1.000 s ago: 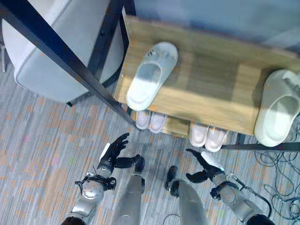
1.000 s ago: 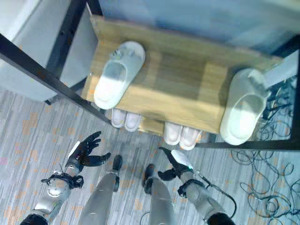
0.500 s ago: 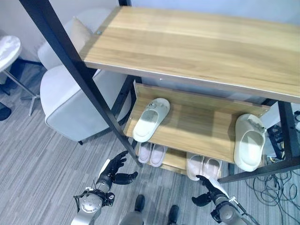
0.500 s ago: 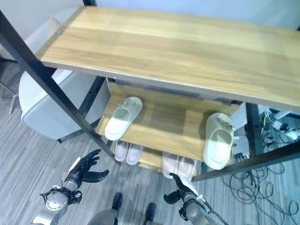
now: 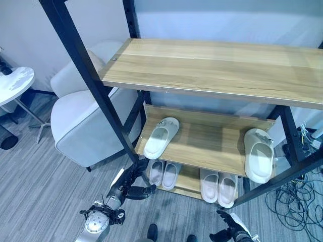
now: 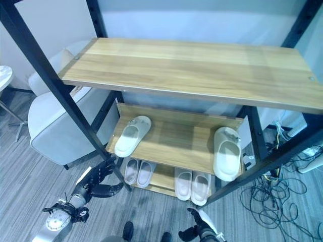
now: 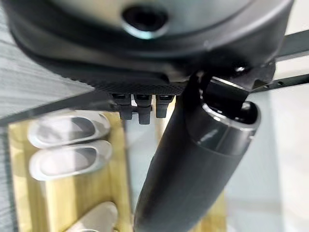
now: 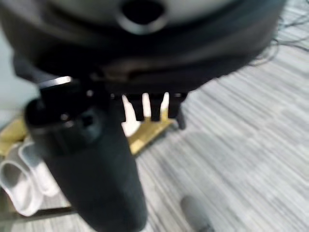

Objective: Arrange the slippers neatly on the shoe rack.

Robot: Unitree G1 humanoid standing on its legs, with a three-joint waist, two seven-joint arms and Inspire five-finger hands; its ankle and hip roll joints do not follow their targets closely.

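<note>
Shoe rack [image 5: 217, 63]: black frame, three wooden shelves, bare top shelf. To its left a grey armchair [image 5: 83, 128].

Middle shelf [image 5: 212, 143] carries the two loose slippers, well apart. Left slipper [image 5: 161, 137] lies near the shelf's left end, long axis angled, heel overhanging the front edge toward the robot. Right slipper [image 5: 259, 155] sits at the far right end, roughly front-to-back, heel also at the front edge.

Bottom shelf: two paired sets [image 5: 164, 172] and [image 5: 218, 185], each pair side by side.

Left hand [image 5: 130, 185] hovers low before the rack's left front post, fingers spread and relaxed, holding nothing. The left slipper lies up and just ahead of it; this hand looks the nearer for that one.

Right hand [image 6: 198, 229] low at the frame edge, fingers apart and empty, below the right slipper, further off.
</note>
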